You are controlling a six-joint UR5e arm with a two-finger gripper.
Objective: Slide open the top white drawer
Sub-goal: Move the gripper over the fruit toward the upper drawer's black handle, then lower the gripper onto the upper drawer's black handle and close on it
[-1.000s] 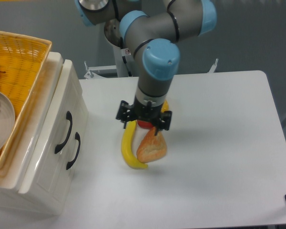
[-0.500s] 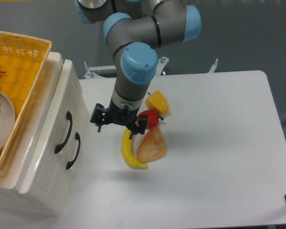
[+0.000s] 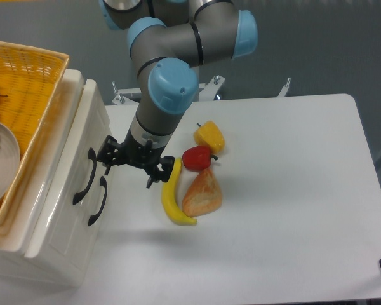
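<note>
Hand [image 3: 128,163] spread wide and empty, just right of the top white drawer [image 3: 70,171] at the desk's [image 3: 286,210] left side, drawer shut, banana [image 3: 172,201] beside the hand

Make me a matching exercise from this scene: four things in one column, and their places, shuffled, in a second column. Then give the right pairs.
Things:
1. banana
2. yellow pepper
3. yellow wicker basket
4. gripper

Places:
A. on top of the white cabinet
B. on the table, farthest back of the foods
C. on the table, left of the bread
D. just right of the top white drawer handle

Pairs: 1-C, 2-B, 3-A, 4-D
</note>
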